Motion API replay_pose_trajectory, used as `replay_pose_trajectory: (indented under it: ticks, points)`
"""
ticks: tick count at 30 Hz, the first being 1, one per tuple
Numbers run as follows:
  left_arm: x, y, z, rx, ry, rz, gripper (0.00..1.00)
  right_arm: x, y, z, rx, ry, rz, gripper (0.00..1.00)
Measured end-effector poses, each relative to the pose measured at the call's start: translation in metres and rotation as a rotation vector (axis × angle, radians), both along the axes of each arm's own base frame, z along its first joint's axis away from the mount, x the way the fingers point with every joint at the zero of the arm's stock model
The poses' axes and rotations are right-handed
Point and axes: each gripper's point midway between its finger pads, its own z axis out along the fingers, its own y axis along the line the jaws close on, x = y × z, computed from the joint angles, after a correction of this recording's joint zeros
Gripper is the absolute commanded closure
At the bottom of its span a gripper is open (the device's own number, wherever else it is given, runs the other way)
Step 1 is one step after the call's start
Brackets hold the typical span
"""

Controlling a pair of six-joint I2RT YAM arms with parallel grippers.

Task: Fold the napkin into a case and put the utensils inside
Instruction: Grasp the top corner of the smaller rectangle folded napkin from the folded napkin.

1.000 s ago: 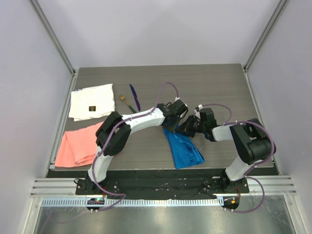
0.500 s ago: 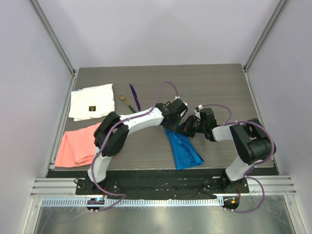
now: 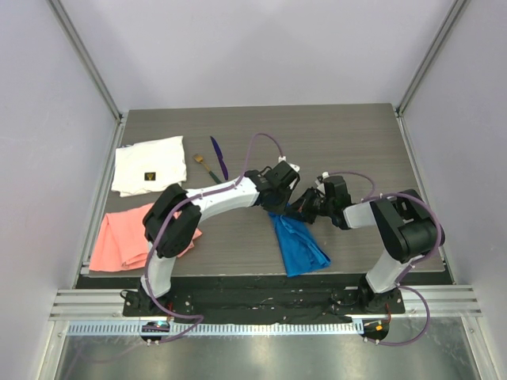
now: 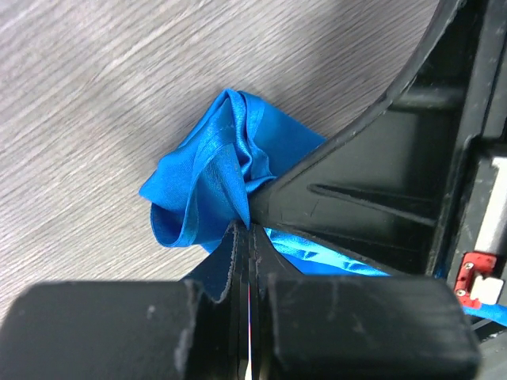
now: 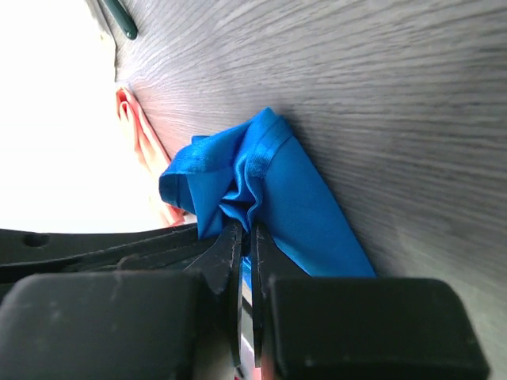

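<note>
The blue napkin [image 3: 299, 244] lies as a narrow folded strip near the table's front, its far end raised between both grippers. My left gripper [image 3: 276, 207] is shut on a bunched corner of the napkin [image 4: 210, 174]. My right gripper [image 3: 296, 210] is shut on another bunched corner [image 5: 245, 178] right beside it. The two grippers nearly touch. The purple utensil [image 3: 219, 157] and the green-handled utensil with a tan end [image 3: 206, 165] lie side by side on the table, far left of the grippers.
A white cloth with a small dark label [image 3: 149, 165] lies at the far left. A salmon-pink cloth [image 3: 127, 235] lies in front of it, also seen in the right wrist view [image 5: 141, 142]. The table's front edge [image 3: 261, 273] is just below the napkin.
My left gripper has shifted a little to the left; my right gripper and the napkin's far end have stayed about where they were. The napkin's near part and the utensils have not moved.
</note>
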Motion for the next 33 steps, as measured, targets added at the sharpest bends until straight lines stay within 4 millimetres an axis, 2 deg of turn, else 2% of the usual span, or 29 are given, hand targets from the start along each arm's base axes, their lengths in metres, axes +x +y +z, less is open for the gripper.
replay_pose_trajectory:
  ticks: [8, 17, 23, 28, 29, 32, 33]
  points:
    - [-0.002, 0.005, -0.007, 0.003, 0.011, 0.004, 1.00, 0.005, 0.008, -0.004, 0.074, 0.047, -0.022, 0.99]
    - [-0.004, 0.002, -0.004, -0.036, 0.012, -0.006, 1.00, 0.016, 0.017, -0.008, 0.176, 0.097, -0.062, 0.98]
    - [-0.003, 0.000, -0.003, -0.048, 0.011, -0.011, 1.00, 0.016, 0.020, -0.002, 0.242, 0.089, -0.103, 0.95]
    - [-0.002, 0.001, -0.003, -0.047, 0.008, -0.006, 1.00, 0.026, 0.027, 0.008, 0.354, 0.036, -0.127, 0.95]
    - [-0.001, 0.001, -0.003, -0.046, 0.006, -0.003, 0.99, 0.027, 0.028, 0.010, 0.371, 0.026, -0.127, 0.95]
    - [0.001, 0.003, -0.003, -0.036, -0.003, 0.006, 0.85, 0.028, 0.030, 0.012, 0.387, 0.019, -0.130, 0.93]
    - [0.002, 0.004, -0.004, -0.033, -0.005, 0.006, 0.77, 0.028, 0.030, 0.011, 0.385, 0.020, -0.130, 0.93]
